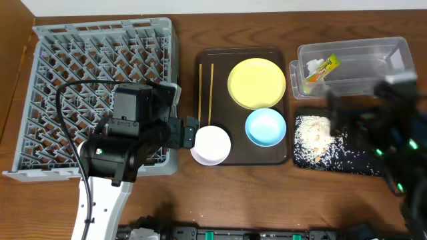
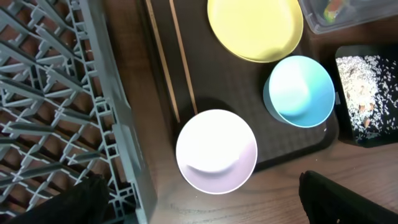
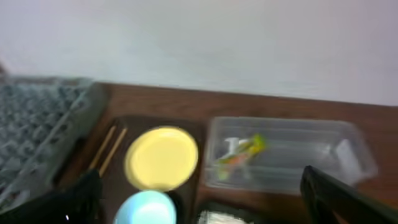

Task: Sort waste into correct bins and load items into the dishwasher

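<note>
My left gripper point(image 1: 192, 133) is spread wide and holds nothing. Just ahead of its fingertips sits the white bowl point(image 2: 216, 151), at the nearest corner of the dark brown serving tray point(image 2: 230, 87). Beyond that bowl and to the right is the light blue bowl point(image 2: 301, 90), and farther ahead the pale yellow plate point(image 2: 255, 28). The chopsticks point(image 2: 174, 68) lie side by side along the tray's left side, pointing away from me. The grey dish rack point(image 2: 56, 93) runs close along this gripper's left.

My right gripper point(image 3: 205, 205) is likewise spread wide and empty; the overhead view shows it only as a blur. It hangs above the black tray point(image 1: 360, 163), whose white crumbs point(image 1: 313, 137) lie scattered below it. Ahead of it on the worktop point(image 1: 267, 200) stands the clear tub point(image 3: 280, 155), with the snack wrapper point(image 3: 245, 152) lying inside. The plate and blue bowl are ahead to its left.
</note>
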Robot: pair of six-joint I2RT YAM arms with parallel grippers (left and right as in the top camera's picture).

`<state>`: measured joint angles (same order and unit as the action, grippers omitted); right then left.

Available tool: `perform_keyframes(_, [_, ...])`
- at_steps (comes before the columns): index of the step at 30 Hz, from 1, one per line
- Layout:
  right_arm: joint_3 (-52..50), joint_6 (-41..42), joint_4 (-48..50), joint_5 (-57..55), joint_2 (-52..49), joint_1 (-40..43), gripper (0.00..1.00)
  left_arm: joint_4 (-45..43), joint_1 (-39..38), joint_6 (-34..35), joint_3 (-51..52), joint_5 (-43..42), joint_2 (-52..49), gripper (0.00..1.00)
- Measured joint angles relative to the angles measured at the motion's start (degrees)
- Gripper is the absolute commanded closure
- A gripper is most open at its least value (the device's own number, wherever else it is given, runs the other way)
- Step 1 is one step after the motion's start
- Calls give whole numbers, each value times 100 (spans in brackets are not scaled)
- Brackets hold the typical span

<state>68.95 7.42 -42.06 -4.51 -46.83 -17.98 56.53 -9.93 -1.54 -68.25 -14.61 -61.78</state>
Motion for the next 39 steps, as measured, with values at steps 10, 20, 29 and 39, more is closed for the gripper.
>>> perform_keyframes(10, [-2308,-70,457,-39,1976,968,1,-2,0,-2,0,0,0,2])
perform_keyframes(20, [-5302,-74,2516,-20,3934,1154,1,-2,0,0,-4,0,0,2])
perform_keyframes(29, [-6732,-74,4122,-24,4612,1207,1,-2,0,0,-4,0,0,2])
perform_keyframes(39, [-6854,-74,3847,-22,4614,1207,1,-2,0,0,-4,0,0,2])
